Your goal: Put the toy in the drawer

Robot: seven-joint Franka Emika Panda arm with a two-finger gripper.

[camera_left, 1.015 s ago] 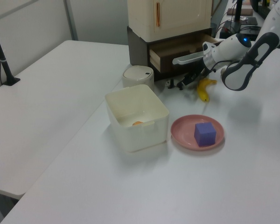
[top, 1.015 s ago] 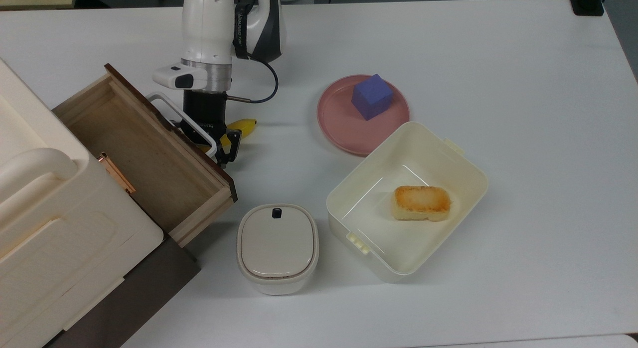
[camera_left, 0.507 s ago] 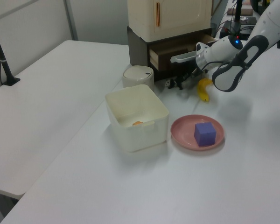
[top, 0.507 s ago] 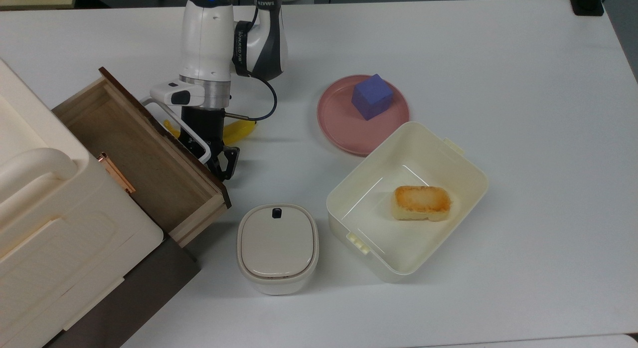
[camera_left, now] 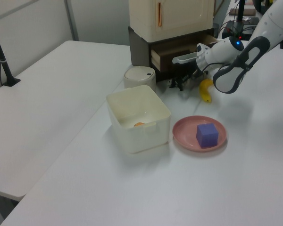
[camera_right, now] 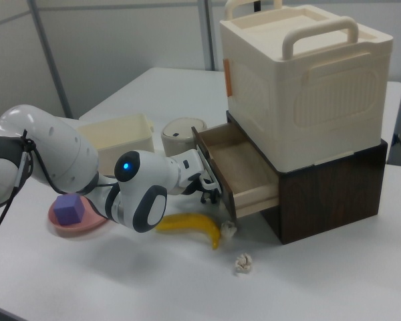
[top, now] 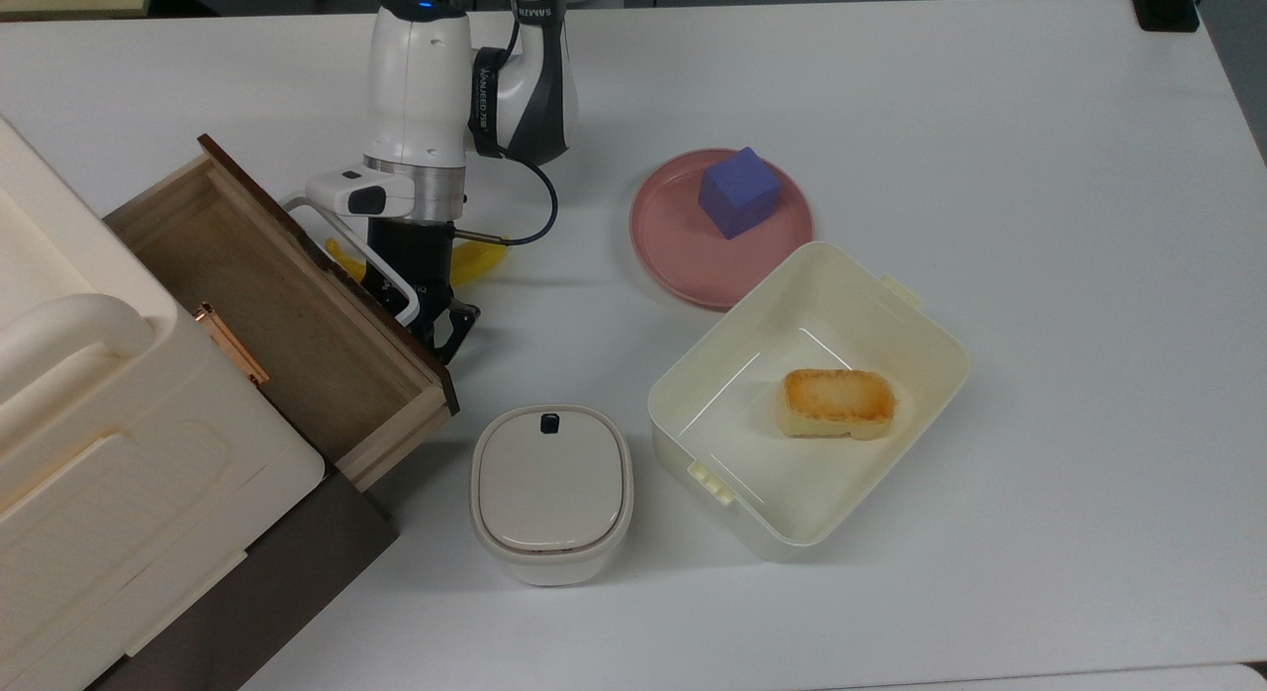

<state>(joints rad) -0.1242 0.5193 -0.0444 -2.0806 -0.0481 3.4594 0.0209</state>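
The drawer stands pulled out of the dark cabinet, and its light-wood floor is bare; it also shows as the drawer and the drawer. My gripper hangs low against the dark front panel, just past the white loop handle. Its black fingers are closing around the toy. It also shows as my gripper and my gripper. The toy, a small whitish figure, lies on the table in front of the cabinet, at the gripper's fingers.
A yellow banana lies behind the gripper. A pink plate carries a purple cube. A cream tub holds a toasted bread piece. A lidded round pot stands below the drawer. A cream case tops the cabinet.
My gripper has slid along the drawer's front panel toward the top view's bottom, with its fingers closer together than before. The drawer front shifted slightly toward the cabinet.
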